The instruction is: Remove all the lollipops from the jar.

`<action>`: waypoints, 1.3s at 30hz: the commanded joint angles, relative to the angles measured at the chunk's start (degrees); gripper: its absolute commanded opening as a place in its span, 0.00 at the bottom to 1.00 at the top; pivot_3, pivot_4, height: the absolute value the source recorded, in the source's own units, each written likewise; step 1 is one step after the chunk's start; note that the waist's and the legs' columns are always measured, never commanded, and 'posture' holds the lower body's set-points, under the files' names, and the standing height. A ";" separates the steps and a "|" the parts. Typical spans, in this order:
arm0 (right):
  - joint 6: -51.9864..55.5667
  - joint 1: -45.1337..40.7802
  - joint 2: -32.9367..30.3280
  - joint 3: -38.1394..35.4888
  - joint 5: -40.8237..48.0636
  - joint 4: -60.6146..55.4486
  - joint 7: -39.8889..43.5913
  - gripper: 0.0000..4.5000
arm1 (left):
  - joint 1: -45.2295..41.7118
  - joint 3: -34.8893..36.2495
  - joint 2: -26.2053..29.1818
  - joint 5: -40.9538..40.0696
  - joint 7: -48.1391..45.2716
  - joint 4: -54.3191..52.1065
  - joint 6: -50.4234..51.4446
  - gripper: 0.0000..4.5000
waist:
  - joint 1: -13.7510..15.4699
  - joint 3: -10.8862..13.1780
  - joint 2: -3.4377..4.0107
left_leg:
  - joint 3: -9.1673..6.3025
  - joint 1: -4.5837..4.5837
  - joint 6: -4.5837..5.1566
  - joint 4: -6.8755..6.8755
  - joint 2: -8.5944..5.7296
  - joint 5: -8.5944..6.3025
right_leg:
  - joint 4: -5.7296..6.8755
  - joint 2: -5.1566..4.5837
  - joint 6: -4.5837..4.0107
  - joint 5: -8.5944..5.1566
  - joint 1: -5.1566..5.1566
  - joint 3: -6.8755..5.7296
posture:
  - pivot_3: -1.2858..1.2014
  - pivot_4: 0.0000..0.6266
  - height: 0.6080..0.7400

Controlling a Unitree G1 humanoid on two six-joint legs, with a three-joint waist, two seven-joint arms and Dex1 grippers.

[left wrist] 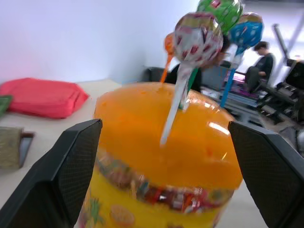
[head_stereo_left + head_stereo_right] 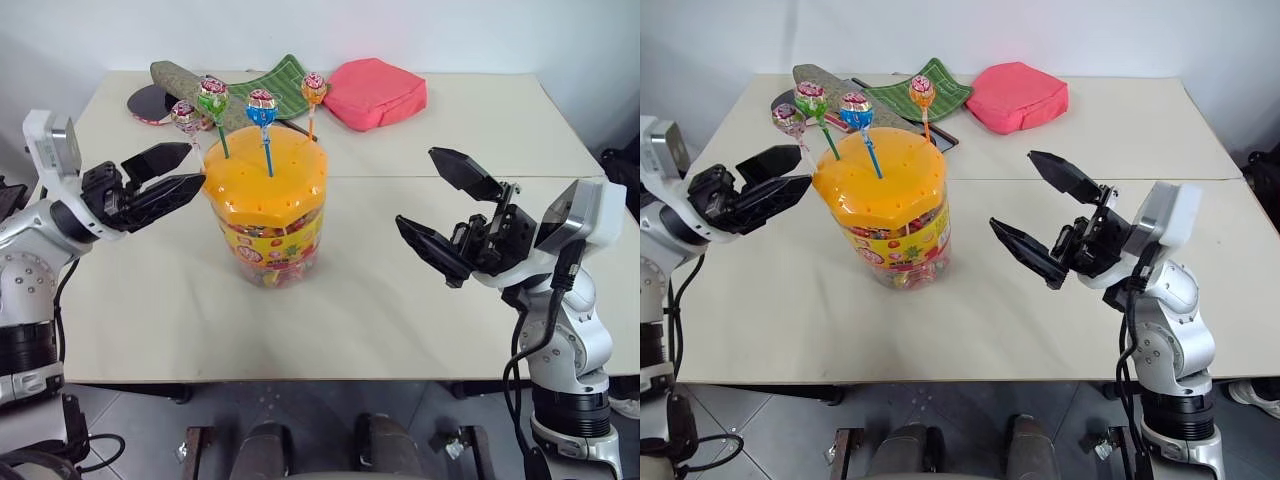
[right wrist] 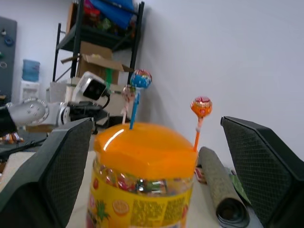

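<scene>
The jar [image 2: 265, 225] stands upright in the middle of the table, clear with an orange holed lid [image 2: 268, 178]. Several lollipops stick up from the lid: a pinkish one [image 2: 186, 117] nearest the left side, a green one [image 2: 212, 98], a blue one [image 2: 261, 106] and an orange one [image 2: 314, 88] at the back. My left gripper [image 2: 196, 167] is open just left of the lid, its fingertips close to the pinkish lollipop's stick and touching nothing. My right gripper [image 2: 415, 187] hangs open, wide and empty, well to the right of the jar.
Behind the jar lie a pink pouch [image 2: 375, 92], a green cloth [image 2: 281, 78], a rolled olive mat [image 2: 182, 78] and a dark round object [image 2: 150, 101]. The table's front edge [image 2: 330, 378] runs behind both arms.
</scene>
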 commanded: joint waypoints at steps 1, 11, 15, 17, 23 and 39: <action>-1.10 0.87 -0.40 -1.00 -0.77 -0.70 0.14 1.00 | -2.37 -0.53 -0.80 2.44 -1.58 1.82 -1.38 0.81 | 0.04 0.00 0.00 | 0.00 0.00 0.00 0.01 0.00 0.00 | 0.00 0.00 0.00 0.00 0.00 0.00 | 0.52 0.24 1.00; -1.81 2.26 -0.28 -1.11 -1.87 -1.14 0.34 1.00 | -6.35 0.73 -4.94 2.50 -2.35 2.99 -1.56 0.11 | 0.15 0.01 -0.03 | 0.04 0.00 0.01 0.09 0.00 0.00 | 0.01 0.00 0.02 0.01 0.01 0.09 | 0.52 0.24 1.00; -1.60 1.42 -0.28 -0.67 -0.87 -0.69 1.47 1.00 | -8.32 4.31 -5.87 -2.07 -0.24 4.21 2.47 0.01 | 0.14 0.03 -0.05 | 0.04 0.00 0.01 0.09 0.00 0.00 | 0.01 0.00 0.02 0.01 0.01 0.09 | 0.52 0.24 1.00; -0.86 0.26 -0.43 -0.17 0.27 -0.42 2.65 1.00 | -9.32 7.27 -6.05 -4.76 2.14 5.46 4.86 0.01 | 0.13 0.03 -0.06 | 0.04 0.00 0.01 0.10 0.01 0.00 | 0.01 0.00 0.02 0.01 0.01 0.09 | 0.52 0.24 1.00; 3.38 -4.94 -5.30 5.12 0.45 2.91 14.40 1.00 | -7.23 14.34 -1.18 -2.99 13.17 11.41 7.74 0.01 | -0.32 0.03 -0.06 | 0.05 0.07 0.01 0.05 0.04 0.00 | 0.05 0.01 0.02 0.01 0.01 0.13 | 0.52 0.24 1.00; 3.82 -4.19 -12.10 8.51 -4.83 9.39 26.67 1.00 | 27.99 4.75 6.48 17.80 26.76 -3.58 17.58 0.21 | 0.03 0.14 -0.55 | 0.49 0.27 0.04 0.03 0.12 -0.19 | 0.05 0.00 0.02 0.01 -0.06 0.45 | 0.52 0.24 1.00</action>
